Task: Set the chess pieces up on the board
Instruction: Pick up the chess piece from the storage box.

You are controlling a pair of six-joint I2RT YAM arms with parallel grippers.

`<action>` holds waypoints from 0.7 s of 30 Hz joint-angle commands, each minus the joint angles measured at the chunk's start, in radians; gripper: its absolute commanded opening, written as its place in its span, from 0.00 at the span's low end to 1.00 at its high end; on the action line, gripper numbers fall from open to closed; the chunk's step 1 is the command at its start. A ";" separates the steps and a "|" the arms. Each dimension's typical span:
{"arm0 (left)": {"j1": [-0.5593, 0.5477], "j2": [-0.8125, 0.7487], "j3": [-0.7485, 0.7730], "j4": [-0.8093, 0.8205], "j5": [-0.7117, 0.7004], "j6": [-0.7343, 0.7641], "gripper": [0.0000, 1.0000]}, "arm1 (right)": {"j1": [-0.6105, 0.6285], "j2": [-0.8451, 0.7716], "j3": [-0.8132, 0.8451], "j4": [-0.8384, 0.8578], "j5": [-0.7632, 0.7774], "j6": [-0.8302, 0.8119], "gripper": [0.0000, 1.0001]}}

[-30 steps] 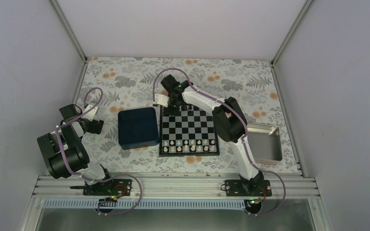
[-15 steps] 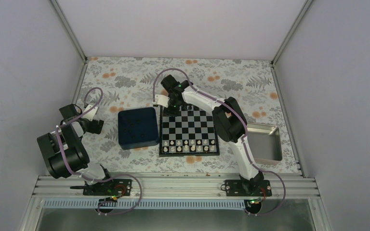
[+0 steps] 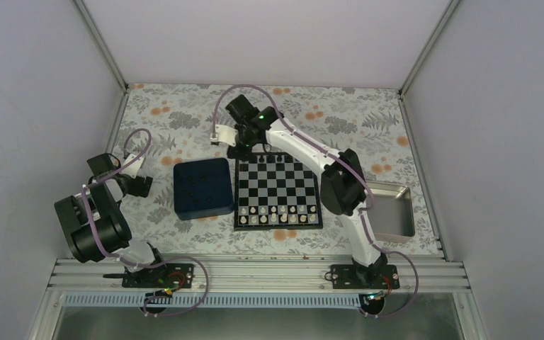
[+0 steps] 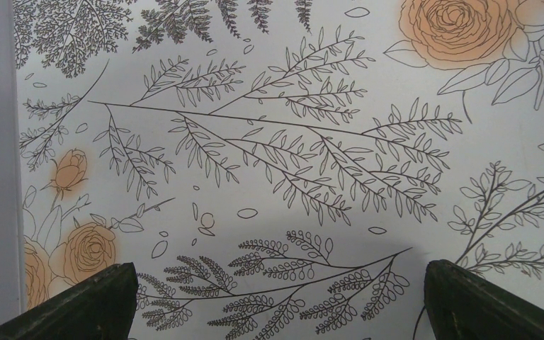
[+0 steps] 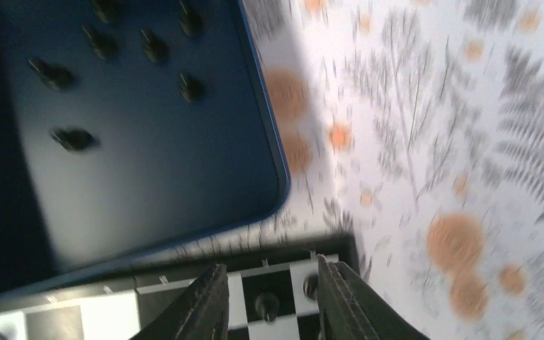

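Chess piece [image 5: 265, 307] upright near the board [image 5: 113, 312] corner, right hand [image 5: 270, 268] released above it, left hand [image 4: 278, 269] released.

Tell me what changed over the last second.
The right gripper moved off the far-left corner of the board, farther out and to the left, its jaws parting. A black chess piece stands free on a square below it, seemingly just released. The left gripper, wide open, the blue tray and the white pieces stayed put.
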State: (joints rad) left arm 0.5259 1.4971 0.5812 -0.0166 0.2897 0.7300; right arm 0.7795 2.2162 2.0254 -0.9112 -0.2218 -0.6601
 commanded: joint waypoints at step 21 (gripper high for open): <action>0.004 0.003 -0.011 -0.034 0.015 0.027 1.00 | 0.225 0.195 0.111 0.170 0.135 -0.001 0.47</action>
State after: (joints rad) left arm 0.5262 1.4971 0.5812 -0.0166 0.2916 0.7330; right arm 1.0084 2.4123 2.1498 -0.8124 -0.1200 -0.6640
